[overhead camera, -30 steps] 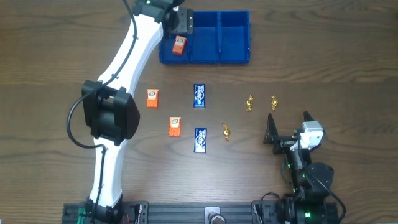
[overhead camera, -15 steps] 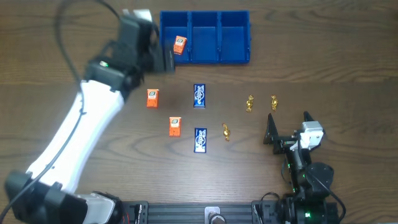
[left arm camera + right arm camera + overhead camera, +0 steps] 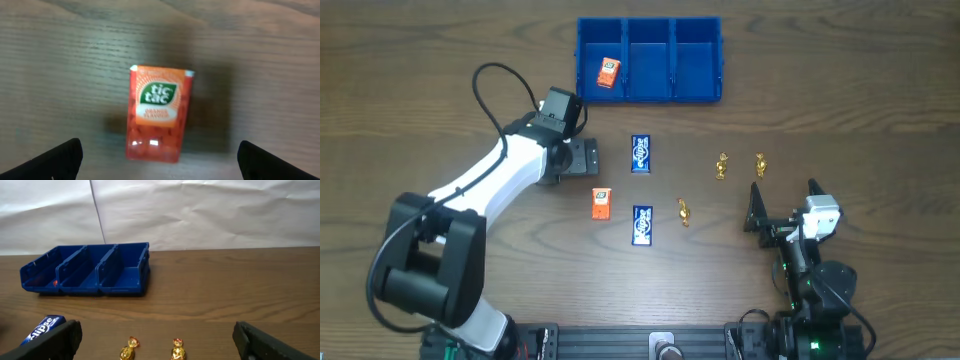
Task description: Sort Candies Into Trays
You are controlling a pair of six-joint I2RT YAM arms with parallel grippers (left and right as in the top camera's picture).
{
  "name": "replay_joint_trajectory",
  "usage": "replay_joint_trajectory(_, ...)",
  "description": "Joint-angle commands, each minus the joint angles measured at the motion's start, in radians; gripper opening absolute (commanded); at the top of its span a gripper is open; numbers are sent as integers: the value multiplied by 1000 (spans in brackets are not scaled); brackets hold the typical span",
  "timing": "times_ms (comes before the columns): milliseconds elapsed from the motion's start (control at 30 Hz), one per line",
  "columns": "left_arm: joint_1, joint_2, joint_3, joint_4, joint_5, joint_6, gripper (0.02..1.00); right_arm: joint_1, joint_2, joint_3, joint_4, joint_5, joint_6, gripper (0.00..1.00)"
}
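Left pincer [image 3: 584, 159] has come back from the blue tray [image 3: 650, 98], where one orange candy box [image 3: 608, 72] now lies in the left bin, and hangs wide open over the next orange box [image 3: 159, 112] on the table [image 3: 430, 70], ready to grab it.

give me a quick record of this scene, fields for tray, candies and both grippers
tray: blue three-compartment tray; first orange mint box lies in the compartment at the top view's left end
left gripper: open, over second orange mint box lying on the table
right gripper: open, holding nothing
loose on table: third orange mint box; blue candy packs; gold-wrapped candies
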Motion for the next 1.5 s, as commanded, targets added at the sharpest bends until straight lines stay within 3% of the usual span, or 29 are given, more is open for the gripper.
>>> replay_joint_trajectory(33, 16, 48, 7, 42, 6, -3, 956, 0, -6, 0, -7, -5, 2, 998)
replay_joint_trajectory(500, 35, 73, 7, 85, 2, 34, 776, 0, -6, 0, -7, -5, 2, 998)
replay_joint_trajectory(833, 36, 102, 7, 100, 10, 56, 757, 0, -6, 0, -7, -5, 2, 998)
replay_joint_trajectory(1000, 36, 103, 7, 109, 18, 64, 645, 0, -6, 0, -7, -5, 2, 998)
replay_joint_trajectory(1200, 36, 103, 7, 112, 22, 64, 406, 0, -6, 0, -7, -5, 2, 998)
replay_joint_trajectory(1500, 36, 103, 7, 119, 25, 64, 329, 0, -6, 0, -7, -5, 2, 998)
